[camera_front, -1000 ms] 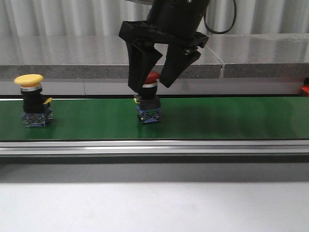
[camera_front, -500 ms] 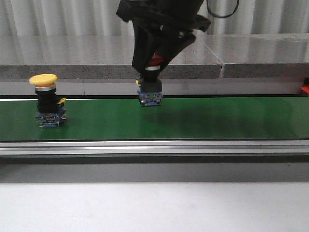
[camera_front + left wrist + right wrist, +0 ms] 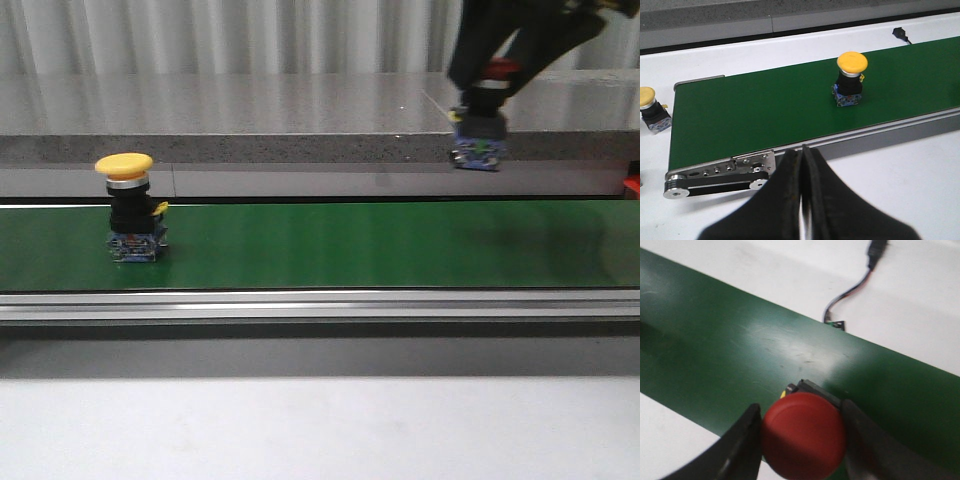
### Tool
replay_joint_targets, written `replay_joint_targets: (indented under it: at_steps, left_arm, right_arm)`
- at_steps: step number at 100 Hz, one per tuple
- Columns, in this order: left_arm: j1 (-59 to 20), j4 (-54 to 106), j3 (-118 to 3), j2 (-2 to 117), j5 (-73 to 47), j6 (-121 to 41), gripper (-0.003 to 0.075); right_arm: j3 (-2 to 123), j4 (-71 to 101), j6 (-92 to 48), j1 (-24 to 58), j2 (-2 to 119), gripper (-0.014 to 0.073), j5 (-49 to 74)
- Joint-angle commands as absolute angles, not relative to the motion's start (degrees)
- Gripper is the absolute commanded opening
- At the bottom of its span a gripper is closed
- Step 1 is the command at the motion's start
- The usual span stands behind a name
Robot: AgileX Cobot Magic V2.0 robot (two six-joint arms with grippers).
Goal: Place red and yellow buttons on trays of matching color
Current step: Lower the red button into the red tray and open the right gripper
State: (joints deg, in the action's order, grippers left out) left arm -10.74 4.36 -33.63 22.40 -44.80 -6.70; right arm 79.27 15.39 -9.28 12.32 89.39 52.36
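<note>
Green conveyor belt (image 3: pixel 330 245) spans the white surface (image 3: pixel 320 430); grey counter ledge behind it. Only the edge of a red tray visible, at the far right of the front view, so the yellow drop target cannot be located from here.

Right arm has moved from belt centre to upper right of the front view within the last second. Right gripper (image 3: pixel 500 75) is clamped on the red button (image 3: pixel 478 125), which has gone from resting on the belt to hanging clear above it; the right wrist view shows the red cap (image 3: pixel 804 435) pinched between both fingers, belt below. Judgement: pick done, transport toward the red tray under way, tray at the far right.

Left gripper (image 3: pixel 802 200): fingers pressed together, holding nothing, parked over the near surface by the belt's roller end.

Yellow button (image 3: pixel 133 208) stands upright on the belt and has drifted rightward across all three front frames, so the belt is running. Judgement: it needs picking before it travels much further.

Second yellow button (image 3: pixel 651 107) sits on the surface just off the belt's end, left wrist view only
</note>
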Motion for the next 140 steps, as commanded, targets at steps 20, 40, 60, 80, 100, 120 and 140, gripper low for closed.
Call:
replay_joint_targets:
  at_steps: [20,40,60,80,100,120,140]
  left_arm:
    - [-11.31,5.09,-35.22,22.81,-40.91,-6.09,-0.0021]
    - [-11.31,5.09,-35.22,22.81,-40.91,-6.09,-0.0021]
    - [-11.31,5.09,-35.22,22.81,-40.91,-6.09,-0.0021]
    - [-11.31,5.09,-35.22,22.81,-40.91,-6.09,-0.0021]
    - [-11.31,5.09,-35.22,22.81,-40.91,-6.09,-0.0021]
    - [-11.31,5.09,-35.22,22.81,-40.91,-6.09,-0.0021]
    - [-11.31,5.09,-35.22,22.81,-40.91,-6.09,-0.0021]
  right_arm:
    - [75.19,16.03,-8.81,-5.17,80.17,0.0090,48.50]
    - [72.95,16.03,-7.76,-16.70,80.17,0.0090,44.56]
    - [70.46,16.03,-4.76,-24.42,81.81,0.0090,39.47]
    - [70.38,16.03,-3.60,-26.96,86.99,0.0090,37.06]
    - [70.38,16.03,-3.60,-26.96,91.46,0.0090,33.06]
    - [70.38,16.03,-3.60,-27.35,94.50,0.0090,29.53]
    - [70.38,16.44,-3.60,-27.35,97.06,0.0090,26.90]
